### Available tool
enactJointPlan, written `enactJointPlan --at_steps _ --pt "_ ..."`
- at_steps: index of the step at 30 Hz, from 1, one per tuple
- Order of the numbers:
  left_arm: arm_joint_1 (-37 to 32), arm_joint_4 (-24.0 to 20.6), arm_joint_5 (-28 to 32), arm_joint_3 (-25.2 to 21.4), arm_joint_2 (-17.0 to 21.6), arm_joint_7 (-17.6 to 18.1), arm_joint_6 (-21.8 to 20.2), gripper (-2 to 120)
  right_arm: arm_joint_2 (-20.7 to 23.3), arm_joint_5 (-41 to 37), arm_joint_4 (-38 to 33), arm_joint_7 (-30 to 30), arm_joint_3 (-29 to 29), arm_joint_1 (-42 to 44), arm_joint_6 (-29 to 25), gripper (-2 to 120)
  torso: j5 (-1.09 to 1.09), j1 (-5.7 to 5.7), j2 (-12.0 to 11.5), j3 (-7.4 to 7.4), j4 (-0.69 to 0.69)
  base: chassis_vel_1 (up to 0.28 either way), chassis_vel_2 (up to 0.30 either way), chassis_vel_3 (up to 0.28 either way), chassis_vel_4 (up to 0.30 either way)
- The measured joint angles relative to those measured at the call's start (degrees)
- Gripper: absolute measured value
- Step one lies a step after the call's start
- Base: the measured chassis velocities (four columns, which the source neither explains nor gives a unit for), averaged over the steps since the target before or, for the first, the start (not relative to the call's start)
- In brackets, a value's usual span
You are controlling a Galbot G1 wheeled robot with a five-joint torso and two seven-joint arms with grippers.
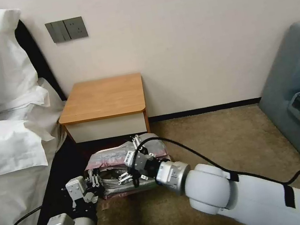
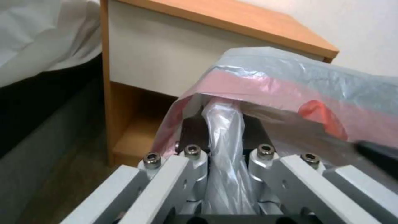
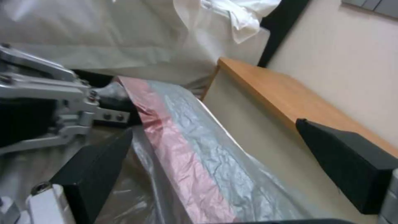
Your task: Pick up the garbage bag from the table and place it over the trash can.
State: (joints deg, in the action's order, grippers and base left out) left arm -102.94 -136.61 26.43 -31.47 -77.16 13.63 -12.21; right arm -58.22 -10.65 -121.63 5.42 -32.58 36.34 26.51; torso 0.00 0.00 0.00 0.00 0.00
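Note:
The garbage bag [image 1: 115,156], crinkly grey with a pink-red rim, is spread over a low shape on the carpet just in front of the table [image 1: 105,95]. The trash can is hidden beneath it. My left gripper [image 1: 94,181] is at the bag's near left corner, and the left wrist view shows it [image 2: 224,124] shut on a bunch of bag plastic [image 2: 290,77]. My right gripper [image 1: 129,158] reaches over the bag's top. In the right wrist view it [image 3: 215,129] stands open, its black fingers [image 3: 348,165] wide apart with the bag's rim strip [image 3: 186,130] between them.
A bed with white pillows [image 1: 7,132] runs along the left, its dark frame close to the left arm. On the right stands a grey sofa [image 1: 297,76]. Brown carpet [image 1: 219,139] lies open to the right of the bag. The table's wooden top [image 3: 282,99] is bare.

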Motion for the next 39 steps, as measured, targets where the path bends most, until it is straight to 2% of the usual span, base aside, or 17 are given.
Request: enactJointPlan --at_steps 11,24,33,39 --pt "-0.21 -0.72 0.02 -0.15 -0.27 0.01 0.07 8 -2.27 5.44 4.13 5.37 -2.02 0.37 -2.75 100 0.0 0.0 0.0 0.0 0.0 0.0 0.0 0.0 0.0" --pt "0.01 -0.76 0.39 0.09 -0.5 0.01 0.09 8 -1.84 5.31 3.67 5.94 -3.14 0.39 -1.76 100 0.0 0.0 0.0 0.0 0.0 0.0 0.0 0.0 0.0" --pt "0.06 -0.92 0.71 0.11 -0.72 0.01 0.11 8 -2.49 8.81 5.6 6.47 -2.76 -0.21 -4.1 100 0.0 0.0 0.0 0.0 0.0 0.0 0.0 0.0 0.0" --pt "0.11 -0.27 0.32 0.14 -0.77 -0.15 0.11 8 -2.54 8.17 4.66 7.53 -2.75 -1.07 -4.61 100 0.0 0.0 0.0 0.0 0.0 0.0 0.0 0.0 0.0"
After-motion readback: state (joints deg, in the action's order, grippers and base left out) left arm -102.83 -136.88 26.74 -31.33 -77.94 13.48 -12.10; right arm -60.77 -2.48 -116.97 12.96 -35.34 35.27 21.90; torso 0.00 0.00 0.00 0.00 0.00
